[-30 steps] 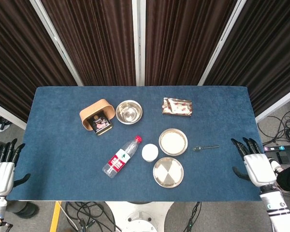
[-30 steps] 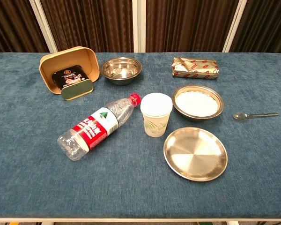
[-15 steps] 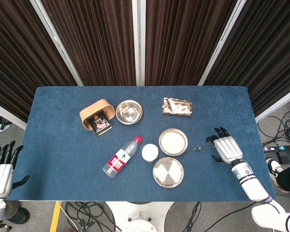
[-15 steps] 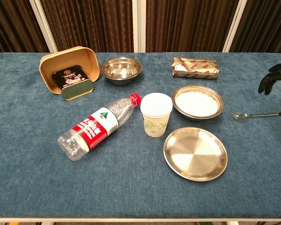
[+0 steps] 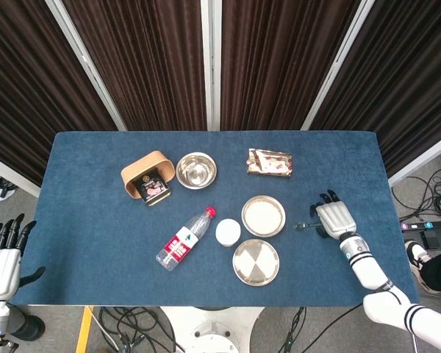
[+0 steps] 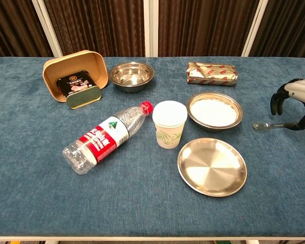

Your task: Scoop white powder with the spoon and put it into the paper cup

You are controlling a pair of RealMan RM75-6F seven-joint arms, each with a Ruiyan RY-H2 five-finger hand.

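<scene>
The right hand (image 5: 334,218), far nearer than the left, hovers with fingers (image 6: 278,103) apart and empty over the spoon (image 6: 267,125), whose handle runs three-to-nine, bowl toward the powder dish (image 6: 215,111) at nine o'clock.

spoon (image 5: 303,226) handle hidden under right hand (image 5: 335,218)

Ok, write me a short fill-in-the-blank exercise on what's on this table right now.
1. The white powder sits in the shallow steel bowl, directly ____ the flat steel plate.
2. The clear plastic bottle with the red cap lies on its ____.
3. The right hand is over the handle of the small metal ____.
4. The white paper cup stands ____.

Missing words: behind; side; spoon; upright
</scene>
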